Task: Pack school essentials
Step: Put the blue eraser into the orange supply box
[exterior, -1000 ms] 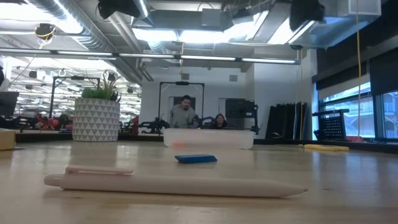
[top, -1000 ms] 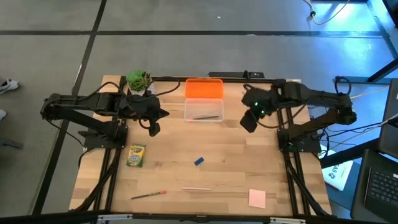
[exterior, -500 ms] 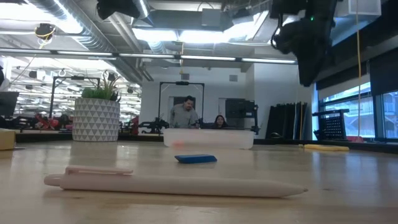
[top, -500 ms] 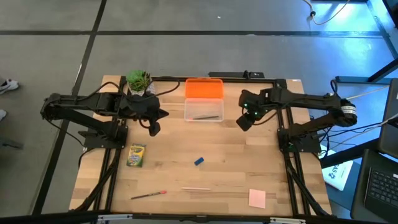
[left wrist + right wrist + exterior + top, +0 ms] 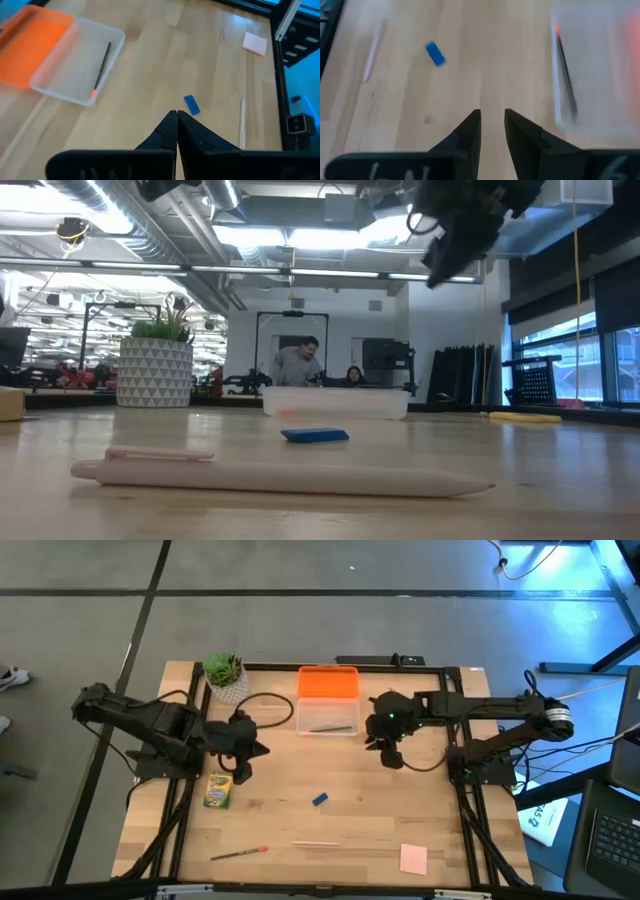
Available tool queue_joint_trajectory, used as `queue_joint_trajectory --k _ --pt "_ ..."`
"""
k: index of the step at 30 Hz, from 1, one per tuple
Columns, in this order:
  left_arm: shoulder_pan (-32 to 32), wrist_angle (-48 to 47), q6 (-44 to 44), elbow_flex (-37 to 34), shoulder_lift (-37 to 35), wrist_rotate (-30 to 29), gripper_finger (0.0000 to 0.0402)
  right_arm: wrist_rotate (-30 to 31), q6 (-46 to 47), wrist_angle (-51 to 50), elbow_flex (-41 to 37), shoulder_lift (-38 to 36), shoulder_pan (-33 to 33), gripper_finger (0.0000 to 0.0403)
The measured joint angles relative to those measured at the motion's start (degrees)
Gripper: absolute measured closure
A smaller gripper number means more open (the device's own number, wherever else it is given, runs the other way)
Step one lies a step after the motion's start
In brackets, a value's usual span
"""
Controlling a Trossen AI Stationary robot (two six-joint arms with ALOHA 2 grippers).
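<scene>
My left gripper [image 5: 243, 754] hangs shut and empty over the table's left half, just far of the green-yellow crayon box [image 5: 218, 790]. My right gripper [image 5: 390, 752] hangs narrowly open and empty, right of the clear case [image 5: 328, 718] with its orange lid [image 5: 328, 683]. A dark pen [image 5: 101, 67] lies inside the case. The small blue piece [image 5: 320, 799], the pale thin stick [image 5: 315, 842], the red-tipped pencil [image 5: 240, 853] and the pink note pad [image 5: 413, 858] lie flat on the table's near half. The scissors do not show in the high view.
A small green potted plant [image 5: 225, 675] stands at the far left corner. A black cable [image 5: 270, 705] loops between the plant and the case. In the low view a low yellow thing [image 5: 525, 417] lies at the right. People sit in the room behind the table.
My right gripper has swung toward the table's left edge and a little toward its near edge, and has come down into the low view. My left gripper has shifted slightly toward the near edge, closer to the crayon box. Nothing on the table has moved.
</scene>
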Motion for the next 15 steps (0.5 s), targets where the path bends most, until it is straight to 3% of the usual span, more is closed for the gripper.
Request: queue_joint_trajectory --k 6,15 --pt "-2.9 -1.3 -1.1 0.0 1.7 -0.3 0.0401 -3.2 -7.6 6.2 0.0 1.4 3.5 0.0315" --pt "-4.9 -1.5 -1.1 0.0 1.7 -0.7 0.0401 -0.2 -2.5 13.4 0.0 2.5 7.5 0.0315"
